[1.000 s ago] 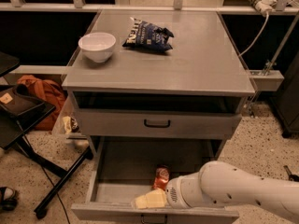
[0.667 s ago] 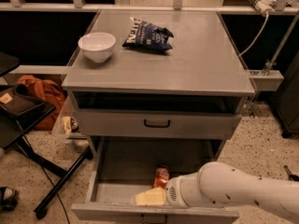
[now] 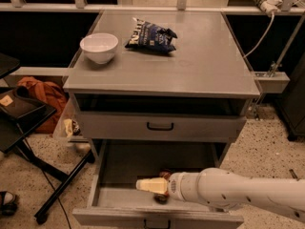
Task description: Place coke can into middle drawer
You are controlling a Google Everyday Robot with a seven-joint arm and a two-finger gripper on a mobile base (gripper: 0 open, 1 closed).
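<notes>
At the middle of the floor stands a grey cabinet [image 3: 205,56], its flat top wide and mostly bare, with a dark open slot right under the top. From the lower right a thick white robot arm [image 3: 238,192] reaches across to the left, into the lowest drawer [image 3: 121,163], which is pulled far out toward me. Above it sits a shut drawer [image 3: 200,127] with a small dark handle [image 3: 159,126] at its centre. To the left of the cabinet is a black folding stand [image 3: 21,128] on crossed legs, and behind that an orange cloth [image 3: 43,94] lies bunched on the speckled floor. On the cabinet top, toward the back, lies a dark blue chip bag [image 3: 151,35], crumpled and slightly tilted. Close beside it, toward the back left, sits a white bowl [image 3: 99,46], upright. The gripper [image 3: 151,187], cream-coloured at its tip, is down inside the open drawer near the front wall, pointing left. The coke can [image 3: 165,174] is in that same drawer, right against the gripper and mostly hidden by it; only a sliver of red shows. Whether the gripper is clamped on the can or loose around it, I cannot tell.
</notes>
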